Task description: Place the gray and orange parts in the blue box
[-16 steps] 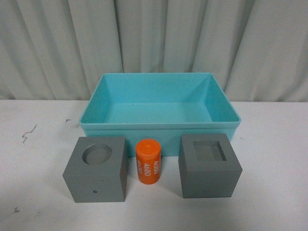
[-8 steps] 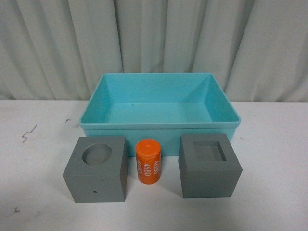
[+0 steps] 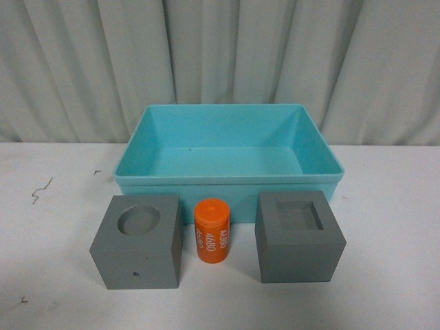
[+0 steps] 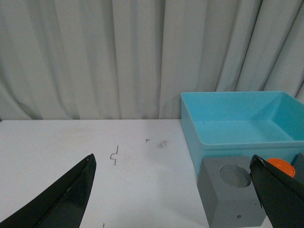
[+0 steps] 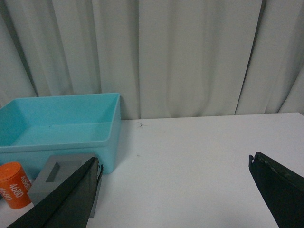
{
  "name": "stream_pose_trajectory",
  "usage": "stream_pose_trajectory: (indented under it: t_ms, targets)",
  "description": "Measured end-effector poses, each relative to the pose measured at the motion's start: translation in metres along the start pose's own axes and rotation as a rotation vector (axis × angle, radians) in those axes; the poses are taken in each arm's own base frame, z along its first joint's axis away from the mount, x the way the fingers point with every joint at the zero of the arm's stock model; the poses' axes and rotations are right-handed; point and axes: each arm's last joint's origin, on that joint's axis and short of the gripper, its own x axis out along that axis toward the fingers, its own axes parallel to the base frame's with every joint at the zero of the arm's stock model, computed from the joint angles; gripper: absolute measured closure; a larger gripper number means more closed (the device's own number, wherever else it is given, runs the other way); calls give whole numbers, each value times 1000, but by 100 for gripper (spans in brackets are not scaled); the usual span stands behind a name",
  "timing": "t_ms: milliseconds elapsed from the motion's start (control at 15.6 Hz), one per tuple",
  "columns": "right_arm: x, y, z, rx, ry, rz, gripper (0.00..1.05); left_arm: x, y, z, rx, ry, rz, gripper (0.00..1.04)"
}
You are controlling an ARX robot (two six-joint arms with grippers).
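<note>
**Front and wrist views.** We show the blue box (image 3: pixel 227 187) standing on the white table (image 3: pixel 392 227), with a pale pleated curtain (image 3: pixel 220 55) hanging beyond its far wall. All 3 parts stand outside the box, in 1 row just before its near wall.

- **Left end of that wall:** the gray cube with a round recess (image 3: pixel 137 240) sits here, recess facing up.
- **Middle of that wall:** the orange cylinder (image 3: pixel 212 231) stands upright, and the white digits 4680 run along its side.
- **Right end of that wall:** the gray cube with a square recess (image 3: pixel 299 237) sits here, recess also facing up.

We cannot tell whether any part touches the box. The cylinder stands apart from both cubes.

The left gripper (image 4: pixel 173 158) hangs off the box's left end. Its 2 dark fingers are spread wide with nothing between them. The right gripper (image 5: pixel 173 160) hangs off the box's right end, likewise spread wide and holding nothing. Neither gripper touches the box or a part.
</note>
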Motion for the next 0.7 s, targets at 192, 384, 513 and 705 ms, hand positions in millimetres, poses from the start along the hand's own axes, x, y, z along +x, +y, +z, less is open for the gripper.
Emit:
stream_pose_trajectory:
  t_ms: [192, 384, 513, 705]
  targets:
    - [0, 0, 0, 0, 0, 0, 6, 0, 0, 0, 0, 0, 0, 7]
    - [0, 0, 0, 0, 0, 0, 6, 0, 0, 0, 0, 0, 0, 7]
    - [0, 0, 0, 0, 0, 0, 6, 0, 0, 0, 0, 0, 0, 7]
    - [0, 0, 0, 0, 0, 0, 6, 0, 0, 0, 0, 0, 0, 7]
